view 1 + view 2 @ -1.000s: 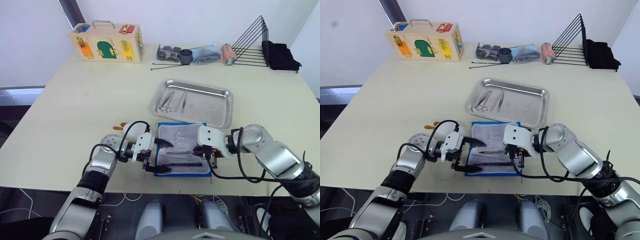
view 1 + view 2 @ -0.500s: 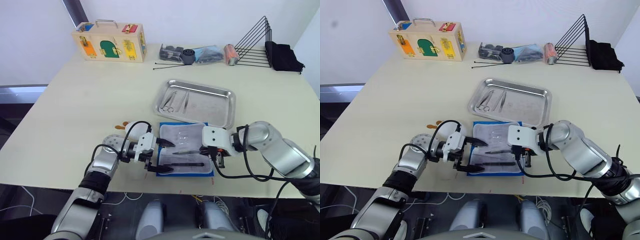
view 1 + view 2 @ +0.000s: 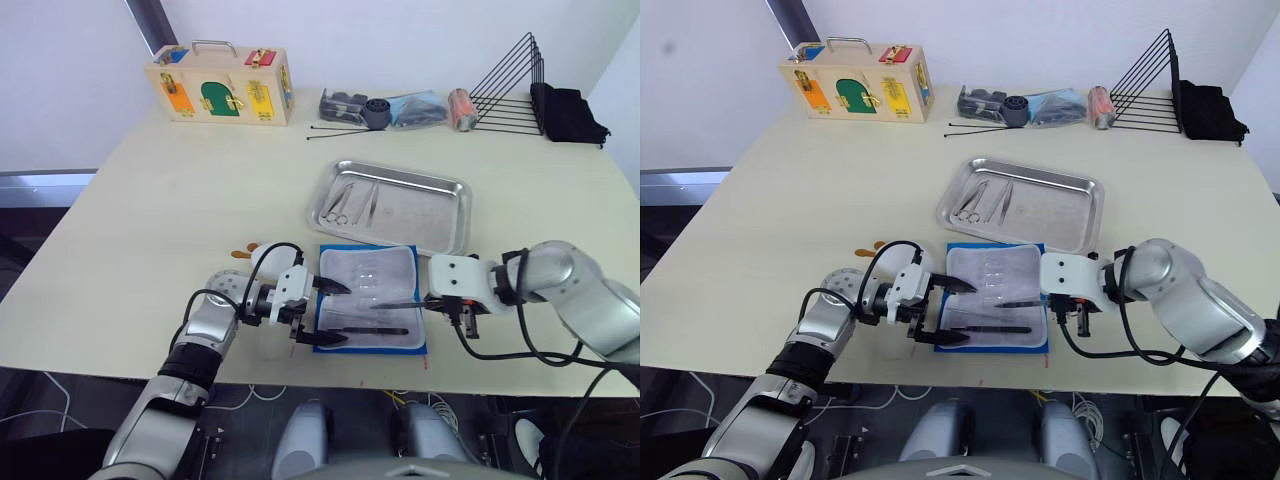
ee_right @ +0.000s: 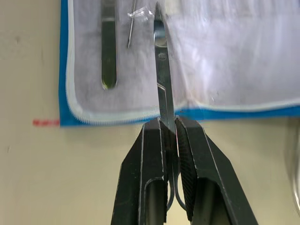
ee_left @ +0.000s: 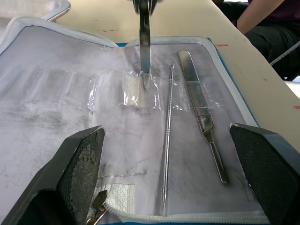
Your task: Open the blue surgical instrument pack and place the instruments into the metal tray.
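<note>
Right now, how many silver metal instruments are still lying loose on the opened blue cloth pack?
2: a flat-handled silver tool and a thin silver probe, side by side on the blue pack's pale lining. A third is clamped in the right gripper. Others may be hidden.

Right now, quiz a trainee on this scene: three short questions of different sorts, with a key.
1. True or false: the right gripper is shut on a pair of scissors whose tip still lies over the opened blue surgical instrument pack.
2. How do the fingers of the left gripper stand? A) shut on a probe B) open, at the pack's edge C) inside the metal tray
3. Fill in: some instruments already lie at the tray's ____ end, by the robot's sides.

Key: 1 true; 2 B; 3 left.
</note>
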